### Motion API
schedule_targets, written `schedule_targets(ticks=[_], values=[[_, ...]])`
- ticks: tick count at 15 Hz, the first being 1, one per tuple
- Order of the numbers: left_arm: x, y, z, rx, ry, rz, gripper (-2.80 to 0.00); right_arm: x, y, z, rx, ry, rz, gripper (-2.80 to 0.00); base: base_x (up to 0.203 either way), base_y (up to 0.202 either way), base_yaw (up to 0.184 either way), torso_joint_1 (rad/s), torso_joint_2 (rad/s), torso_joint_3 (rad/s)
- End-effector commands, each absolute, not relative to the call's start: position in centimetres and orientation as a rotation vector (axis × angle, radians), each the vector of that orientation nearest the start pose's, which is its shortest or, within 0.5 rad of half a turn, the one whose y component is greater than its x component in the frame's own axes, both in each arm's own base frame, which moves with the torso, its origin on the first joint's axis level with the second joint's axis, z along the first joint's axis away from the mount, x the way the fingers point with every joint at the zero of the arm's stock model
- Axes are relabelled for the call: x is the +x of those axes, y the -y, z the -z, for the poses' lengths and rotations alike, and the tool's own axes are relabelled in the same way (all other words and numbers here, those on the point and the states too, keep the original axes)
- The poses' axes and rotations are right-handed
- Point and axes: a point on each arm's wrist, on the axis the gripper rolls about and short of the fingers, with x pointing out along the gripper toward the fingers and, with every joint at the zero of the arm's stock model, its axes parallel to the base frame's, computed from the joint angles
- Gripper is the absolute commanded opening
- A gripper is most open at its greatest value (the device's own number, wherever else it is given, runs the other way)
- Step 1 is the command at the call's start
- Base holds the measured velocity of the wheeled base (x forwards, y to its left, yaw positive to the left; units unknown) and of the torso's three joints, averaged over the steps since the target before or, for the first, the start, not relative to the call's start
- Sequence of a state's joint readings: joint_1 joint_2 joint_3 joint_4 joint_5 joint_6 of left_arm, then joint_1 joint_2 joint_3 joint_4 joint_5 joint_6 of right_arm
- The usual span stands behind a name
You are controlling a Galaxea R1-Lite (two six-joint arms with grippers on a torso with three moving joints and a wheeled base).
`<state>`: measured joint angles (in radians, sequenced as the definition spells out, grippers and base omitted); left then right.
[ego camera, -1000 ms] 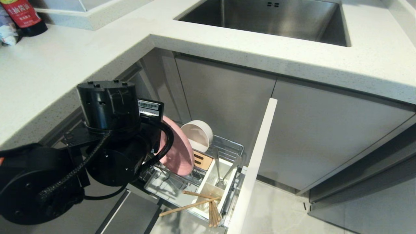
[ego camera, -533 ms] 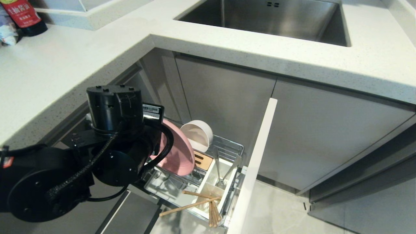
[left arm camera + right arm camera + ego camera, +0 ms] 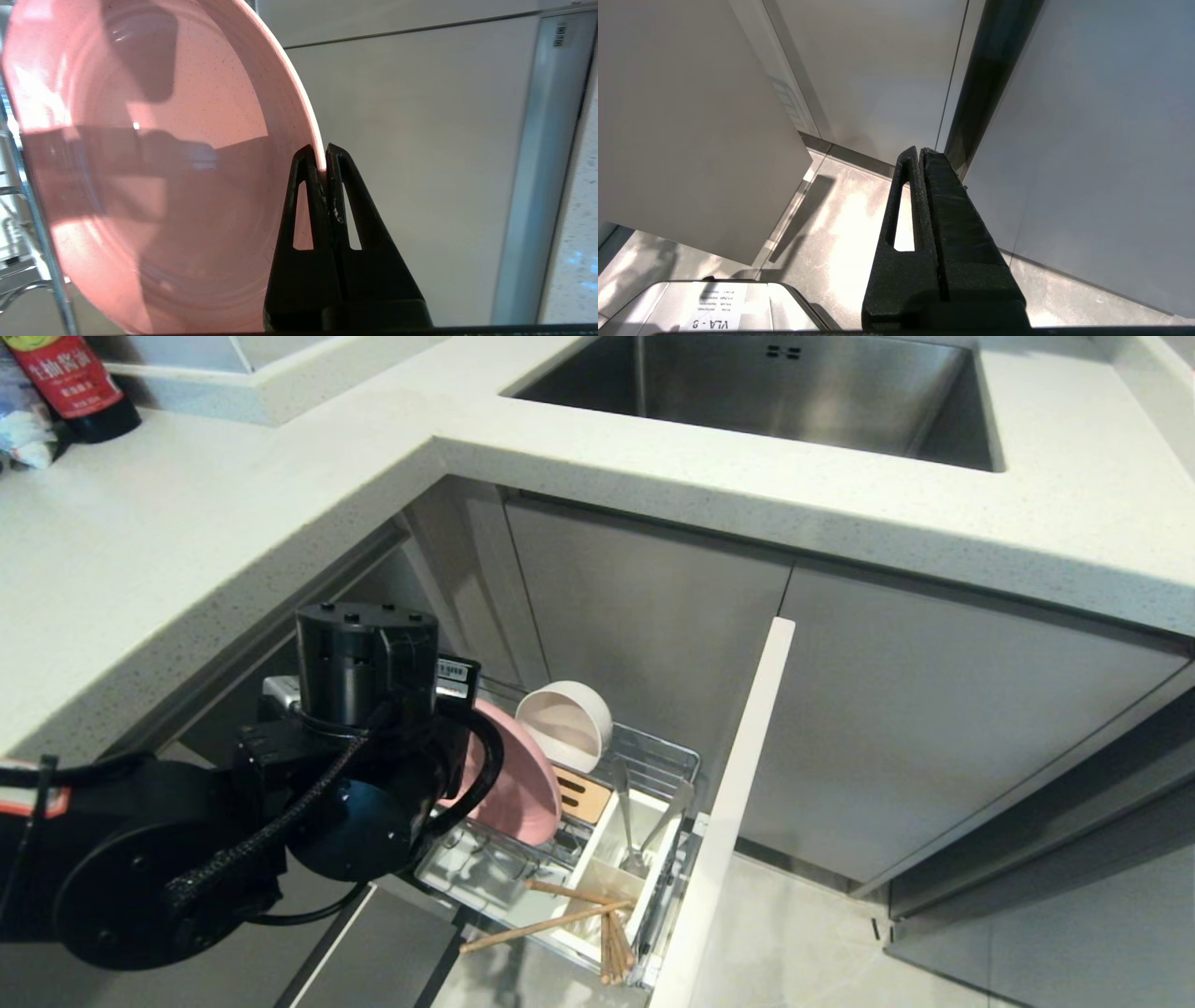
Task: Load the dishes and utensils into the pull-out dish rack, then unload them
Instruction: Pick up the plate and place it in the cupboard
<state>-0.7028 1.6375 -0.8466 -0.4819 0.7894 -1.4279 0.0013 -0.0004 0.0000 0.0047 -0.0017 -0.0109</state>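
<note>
My left gripper [image 3: 323,156] is shut on the rim of the pink plate [image 3: 154,163]. The plate [image 3: 518,784] stands on edge over the prongs of the pull-out dish rack [image 3: 658,761]. In the head view my left arm [image 3: 364,747] hides the gripper itself. The cream bowl [image 3: 565,723] sits tilted at the rack's back. A pair of chopsticks [image 3: 546,919] lies across the white utensil box [image 3: 597,882]. Two metal handles [image 3: 624,821] stand in that box; I cannot tell which is the spoon. My right gripper [image 3: 919,151] is shut and empty, low by the cabinets.
The rack's pale front panel [image 3: 738,803] juts out to the right of the rack. A bundle of chopsticks [image 3: 611,947] stands in the box's near corner. The countertop [image 3: 187,523] overhangs my left arm, with the steel sink [image 3: 775,392] behind and a sauce bottle [image 3: 70,383] far left.
My left arm has moved right and downward in the head view, carrying the pink plate a little lower over the rack. The grip is unchanged, and nothing in the rack has moved.
</note>
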Motion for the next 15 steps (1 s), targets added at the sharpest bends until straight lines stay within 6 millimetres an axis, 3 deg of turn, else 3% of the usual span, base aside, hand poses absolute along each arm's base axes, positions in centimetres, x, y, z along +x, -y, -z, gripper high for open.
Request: schedule_targets(ticks=[1, 12, 13, 15], values=[[23.4, 17.7, -19.2, -1.2, -0.133, -0.242, -2.8, -2.3, 0.0, -7.5, -0.011, -0.006, 0.0, -2.8, 0.0, 0.0, 0.0, 0.0, 0.0, 0.0], [24.0, 17.8, -18.3, -1.179, -0.145, -0.266, -2.8, -2.3, 0.0, -7.5, -0.011, -0.006, 0.0, -2.8, 0.0, 0.0, 0.0, 0.0, 0.0, 0.0], [24.0, 17.8, -18.2, -1.168, -0.15, -0.271, 0.0, -2.3, 0.0, -7.5, -0.012, -0.004, 0.0, -2.8, 0.0, 0.0, 0.0, 0.0, 0.0, 0.0], [23.9, 17.8, -18.2, -1.151, -0.165, -0.281, 0.0, -2.3, 0.0, -7.5, -0.012, -0.005, 0.0, -2.8, 0.0, 0.0, 0.0, 0.0, 0.0, 0.0]])
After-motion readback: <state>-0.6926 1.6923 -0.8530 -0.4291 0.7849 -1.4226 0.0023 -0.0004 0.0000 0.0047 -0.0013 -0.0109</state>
